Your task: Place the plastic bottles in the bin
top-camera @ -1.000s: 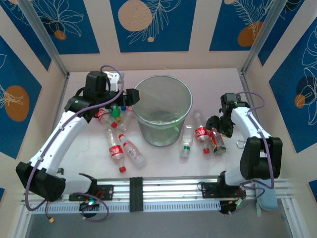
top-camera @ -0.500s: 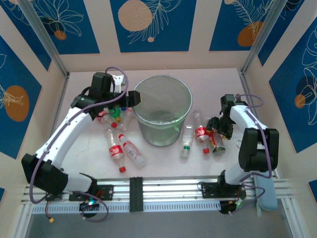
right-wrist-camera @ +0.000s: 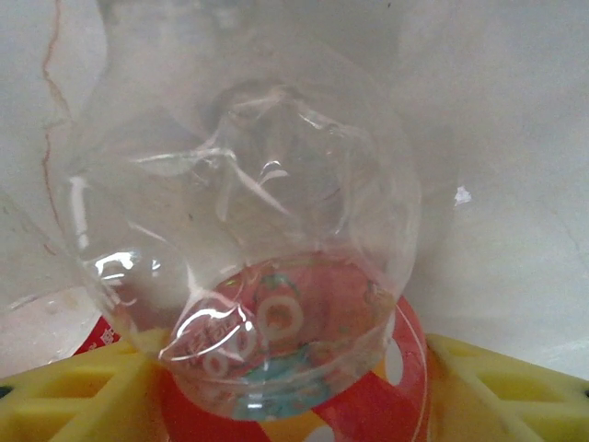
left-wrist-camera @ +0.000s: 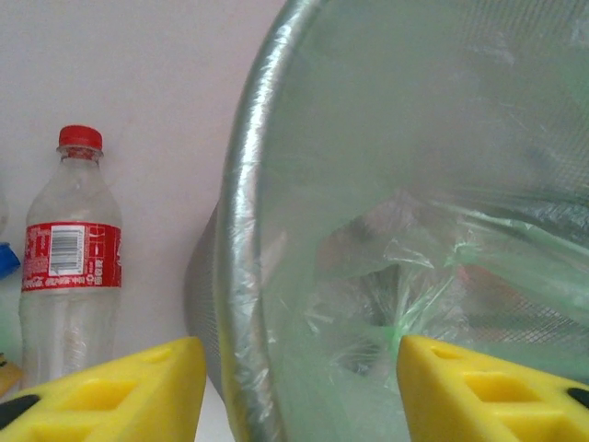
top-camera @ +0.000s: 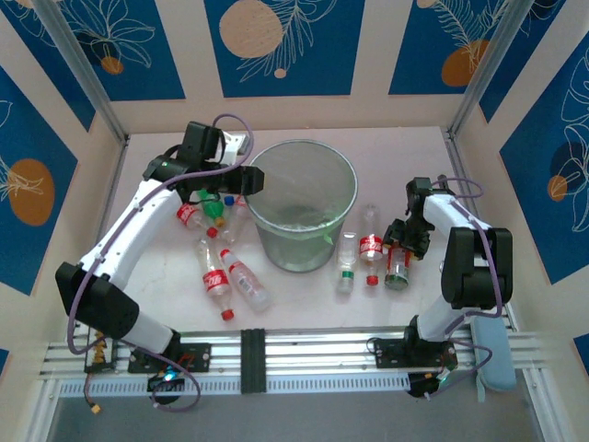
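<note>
Top external, bin [top-camera: 276, 241]: round wire-mesh basket, upright mid-table, crumpled clear and greenish plastic inside; can't tell what it is.
Left gripper [top-camera: 247, 180]: at the bin's left rim, about rim height, jaws apart, holding nothing.
Left wrist, fingers [left-wrist-camera: 120, 387]: yellow, one on each side of the bin's rim, one over the outside and one over the inside.
Left wrist, red-cap bottle [left-wrist-camera: 70, 267]: red label, lying outside the bin's wall, near it but apart.
Right gripper [top-camera: 402, 241]: right of the bin, well apart from it, low over the table [top-camera: 175, 299], clamped on the held bottle [top-camera: 397, 267].
Right wrist, held bottle: clear base faces the camera, red label behind it, yellow pads [right-wrist-camera: 78, 405] against both sides.
Far-left red bottle [top-camera: 189, 215]: on the table left of the bin, below the left arm.
Green bottle [top-camera: 213, 208]: just beside it, nearer the bin.
Front-left pair [top-camera: 247, 282]: two bottles side by side, left-front of the bin, lying flat.
Green-label bottle [top-camera: 346, 261]: just beside the bin's right-front base, lying flat.
Right red bottle [top-camera: 371, 244]: between the green-label bottle and the held bottle.
Status: every bottle listed is outside the bin.
</note>
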You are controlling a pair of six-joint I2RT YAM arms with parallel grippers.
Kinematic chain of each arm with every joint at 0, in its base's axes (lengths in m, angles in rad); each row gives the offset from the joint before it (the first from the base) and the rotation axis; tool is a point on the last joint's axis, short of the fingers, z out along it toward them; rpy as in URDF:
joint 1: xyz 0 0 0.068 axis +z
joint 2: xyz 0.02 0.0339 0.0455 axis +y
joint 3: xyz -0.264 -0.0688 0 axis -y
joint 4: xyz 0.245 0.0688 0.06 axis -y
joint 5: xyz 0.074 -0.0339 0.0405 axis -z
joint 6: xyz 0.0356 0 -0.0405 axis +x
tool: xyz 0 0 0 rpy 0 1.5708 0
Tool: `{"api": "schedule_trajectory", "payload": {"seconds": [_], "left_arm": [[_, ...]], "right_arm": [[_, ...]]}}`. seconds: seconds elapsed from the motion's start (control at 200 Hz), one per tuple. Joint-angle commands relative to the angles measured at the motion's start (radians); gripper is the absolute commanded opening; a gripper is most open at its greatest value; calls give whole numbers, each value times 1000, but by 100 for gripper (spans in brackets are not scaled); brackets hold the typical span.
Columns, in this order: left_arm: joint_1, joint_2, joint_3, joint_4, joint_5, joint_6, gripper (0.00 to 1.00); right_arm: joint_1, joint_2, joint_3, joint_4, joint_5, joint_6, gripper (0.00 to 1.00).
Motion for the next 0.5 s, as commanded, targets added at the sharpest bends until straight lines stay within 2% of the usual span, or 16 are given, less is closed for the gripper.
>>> {"api": "schedule_trajectory", "payload": {"seconds": [0.0, 0.255, 0.49], "left_arm": [[-10, 10, 26, -22, -16, 27, 55], [-15, 12, 29, -19, -38, 24, 49], [-15, 12, 32, -21, -53, 25, 46]], "right_arm": [[8, 3, 1, -8, 32, 10, 62], [10, -55, 39, -54, 54, 0, 58], [7, -225, 133, -126, 19, -8, 57]]}}
